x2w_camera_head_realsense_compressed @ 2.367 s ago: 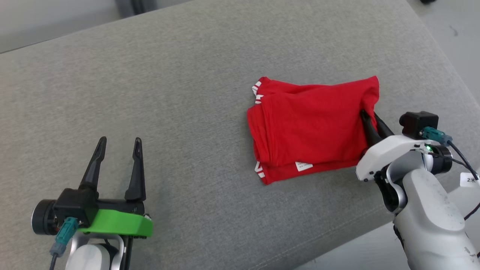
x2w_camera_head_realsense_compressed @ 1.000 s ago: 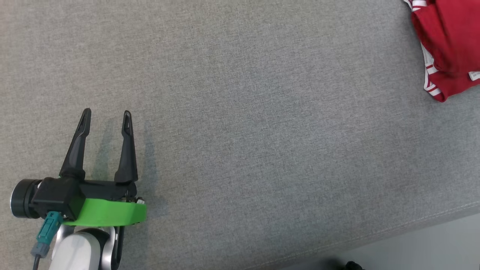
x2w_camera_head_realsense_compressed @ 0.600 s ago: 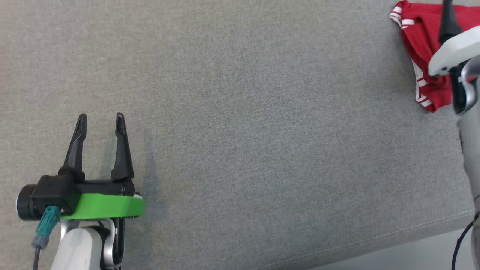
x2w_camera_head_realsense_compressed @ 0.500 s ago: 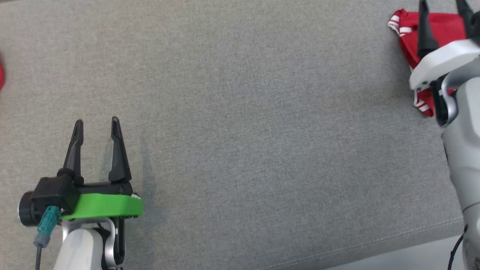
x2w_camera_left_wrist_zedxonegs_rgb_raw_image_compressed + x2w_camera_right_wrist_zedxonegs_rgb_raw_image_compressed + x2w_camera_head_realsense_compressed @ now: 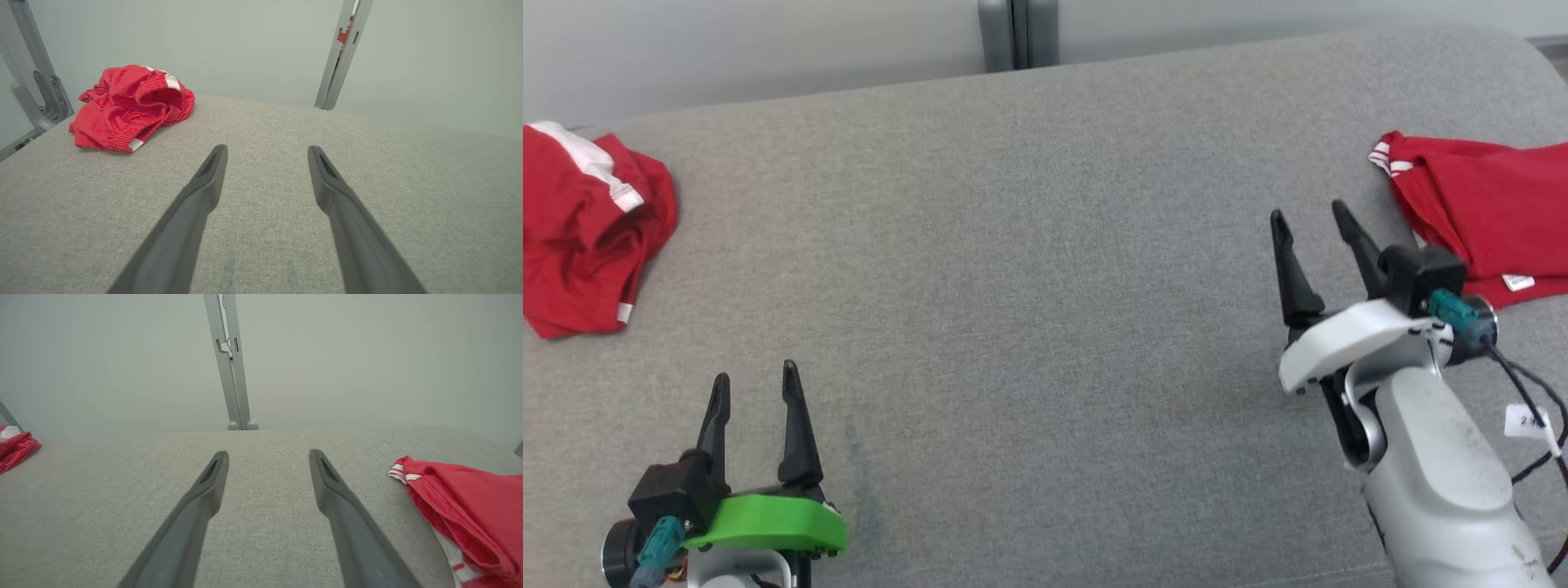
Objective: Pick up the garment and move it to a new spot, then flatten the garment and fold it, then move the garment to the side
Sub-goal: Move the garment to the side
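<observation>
Both grippers stand with their long dark fingers spread wide and nothing between them. In the head view the left gripper [image 5: 755, 371], on its green mount, hovers over the near left part of the grey upholstered surface [image 5: 1045, 245], fingers pointing away from the robot. The right gripper [image 5: 1307, 210], on its white wrist, is over the right part, tilted slightly to the left, with bare fabric between its tips.

A folded red garment [image 5: 1486, 220] lies flat at the far right of the surface, just beside the right gripper and apart from its fingers. White stripes [image 5: 1388, 159] mark its upper left corner, and a small white label [image 5: 1517, 282] shows near its front edge. In the right wrist view the same folded red garment [image 5: 461, 490] sits to the right of the right gripper [image 5: 269, 452], its layered edges stacked.

A second, crumpled red garment [image 5: 580, 237] with white trim lies bunched at the far left edge, well apart from the left gripper. The left wrist view shows it [image 5: 126, 106] heaped ahead and to the left of the left gripper [image 5: 266, 149].

Behind the surface a grey metal post [image 5: 1017, 33] rises against a pale wall.
</observation>
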{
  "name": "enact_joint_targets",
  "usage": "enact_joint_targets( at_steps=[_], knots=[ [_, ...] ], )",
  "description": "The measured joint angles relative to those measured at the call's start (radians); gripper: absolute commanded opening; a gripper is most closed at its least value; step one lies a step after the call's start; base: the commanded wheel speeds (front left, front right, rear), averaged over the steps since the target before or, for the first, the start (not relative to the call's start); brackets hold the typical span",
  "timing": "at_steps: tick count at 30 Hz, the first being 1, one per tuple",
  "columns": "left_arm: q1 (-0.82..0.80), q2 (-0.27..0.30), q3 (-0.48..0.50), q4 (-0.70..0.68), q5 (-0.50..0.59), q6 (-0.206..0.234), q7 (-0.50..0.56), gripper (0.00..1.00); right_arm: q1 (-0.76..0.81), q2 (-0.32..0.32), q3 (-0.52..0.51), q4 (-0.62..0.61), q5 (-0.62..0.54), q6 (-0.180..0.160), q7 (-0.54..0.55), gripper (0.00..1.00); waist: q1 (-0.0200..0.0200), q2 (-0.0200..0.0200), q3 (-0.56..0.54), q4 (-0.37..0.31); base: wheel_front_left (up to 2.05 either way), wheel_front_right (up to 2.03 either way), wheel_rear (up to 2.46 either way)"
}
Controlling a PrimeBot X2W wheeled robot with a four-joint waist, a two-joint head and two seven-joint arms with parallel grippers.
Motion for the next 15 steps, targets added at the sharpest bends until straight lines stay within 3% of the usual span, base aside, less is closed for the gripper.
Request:
enact_joint_targets(
  at_steps=[6,15],
  knots=[
    [0.061,-0.012,0.006,0.011,0.017,-0.016,0.000,1.00,0.159,0.048,-0.010,-0.095,-0.010,0.000,0.000,1.00,0.0000,0.0000,-0.080,0.033,0.00,0.00,0.00],
    [0.114,-0.022,0.013,0.015,0.029,-0.025,-0.002,1.00,0.260,0.063,0.013,-0.160,-0.006,0.000,0.000,1.00,0.0000,0.0000,-0.157,0.053,0.00,0.00,0.00]
  ],
)
